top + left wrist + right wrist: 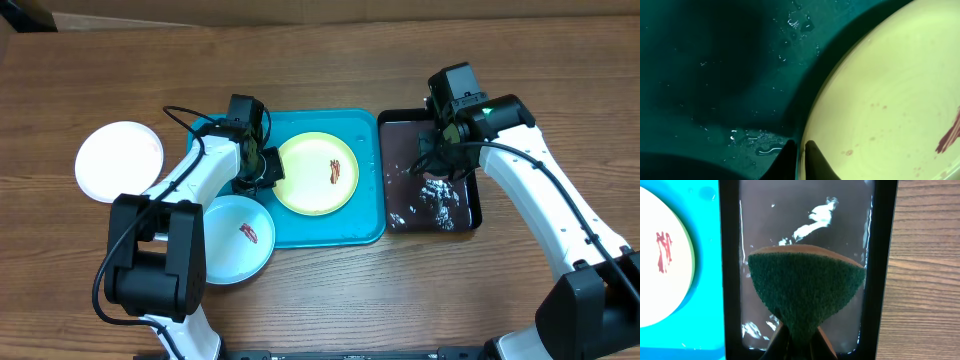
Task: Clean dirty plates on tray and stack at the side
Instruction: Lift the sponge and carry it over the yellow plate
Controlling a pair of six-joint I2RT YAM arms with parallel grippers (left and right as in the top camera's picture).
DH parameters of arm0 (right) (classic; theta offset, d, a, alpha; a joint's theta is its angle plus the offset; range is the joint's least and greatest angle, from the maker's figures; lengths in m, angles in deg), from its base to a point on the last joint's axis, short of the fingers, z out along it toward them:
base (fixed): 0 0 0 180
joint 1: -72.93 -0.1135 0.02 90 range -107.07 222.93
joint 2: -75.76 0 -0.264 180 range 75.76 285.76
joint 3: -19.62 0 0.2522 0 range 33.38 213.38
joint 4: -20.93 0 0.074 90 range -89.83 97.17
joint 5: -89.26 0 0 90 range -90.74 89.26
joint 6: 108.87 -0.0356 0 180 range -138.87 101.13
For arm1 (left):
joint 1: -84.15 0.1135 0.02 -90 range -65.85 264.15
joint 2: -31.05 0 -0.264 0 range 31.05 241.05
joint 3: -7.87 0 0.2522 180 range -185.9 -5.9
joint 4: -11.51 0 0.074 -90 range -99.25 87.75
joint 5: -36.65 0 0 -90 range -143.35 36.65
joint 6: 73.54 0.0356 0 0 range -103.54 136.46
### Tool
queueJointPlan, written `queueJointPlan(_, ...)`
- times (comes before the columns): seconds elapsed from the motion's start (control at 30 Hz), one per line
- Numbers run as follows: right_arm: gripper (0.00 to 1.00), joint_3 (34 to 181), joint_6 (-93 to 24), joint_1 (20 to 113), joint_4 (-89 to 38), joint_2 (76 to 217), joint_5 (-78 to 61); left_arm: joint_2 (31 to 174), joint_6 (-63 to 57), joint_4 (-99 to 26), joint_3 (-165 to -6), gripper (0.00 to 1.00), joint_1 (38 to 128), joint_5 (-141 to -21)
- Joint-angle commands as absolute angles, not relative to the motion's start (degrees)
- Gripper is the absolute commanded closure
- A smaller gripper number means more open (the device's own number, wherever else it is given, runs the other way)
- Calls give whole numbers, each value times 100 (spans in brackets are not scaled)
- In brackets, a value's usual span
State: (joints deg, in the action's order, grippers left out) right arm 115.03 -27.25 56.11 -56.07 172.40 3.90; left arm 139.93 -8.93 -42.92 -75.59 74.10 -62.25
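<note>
Pinching a sponge [805,287], the right gripper [795,341] hung over the black tray [729,280]. On the turquoise tray [330,232], the yellow-green plate [305,185], rim nipped by the left gripper [801,162], and the blue plate [225,250] at its near-left corner were smeared; the white plate [119,160] looked clean.
</note>
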Motion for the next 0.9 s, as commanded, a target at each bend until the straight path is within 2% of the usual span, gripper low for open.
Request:
queueJointPlan(0.0,96,11507,-2766,5626,-5596,17233,364,14045,-980,-4248,-7537,71,7399,-6127)
queueJointPlan(0.03,96,11507,-2766,5626,-5592,17233,364,14045,-978,-4222,-7537,69,7399,-6127)
queueJointPlan(0.07,96,11507,-2766,5626,-5594,17233,364,14045,-978,-4198,-7537,71,7399,-6127)
queueJointPlan(0.13,96,11507,-2766,5626,-5598,17233,364,14045,-976,-4139,-7537,92,7399,-6120)
queueJointPlan(0.17,96,11507,-2766,5626,-5605,17233,364,14045,-980,-4123,-7537,96,7399,-6101)
queueJointPlan(0.43,96,11507,-2766,5626,-5730,17233,364,14045,-1470,-4523,-7515,95,7391,-6103)
queueJointPlan(0.47,96,11507,-2766,5626,-5730,17233,364,14045,-1468,-4510,-7493,92,7384,-6098)
queueJointPlan(0.53,96,11507,-2766,5626,-5703,17233,366,14045,-1468,-4493,-7493,79,7382,-6081)
queueJointPlan(0.6,96,11507,-2766,5626,-5655,17248,366,14045,-1465,-4434,-7493,75,7382,-6081)
queueJointPlan(0.67,96,11507,-2766,5626,-5640,17288,366,14045,-1465,-4394,-7493,96,7382,-6081)
queueJointPlan(0.87,96,11523,-2740,5626,-5507,17419,633,14045,-1461,-4381,-7493,96,7360,-6081)
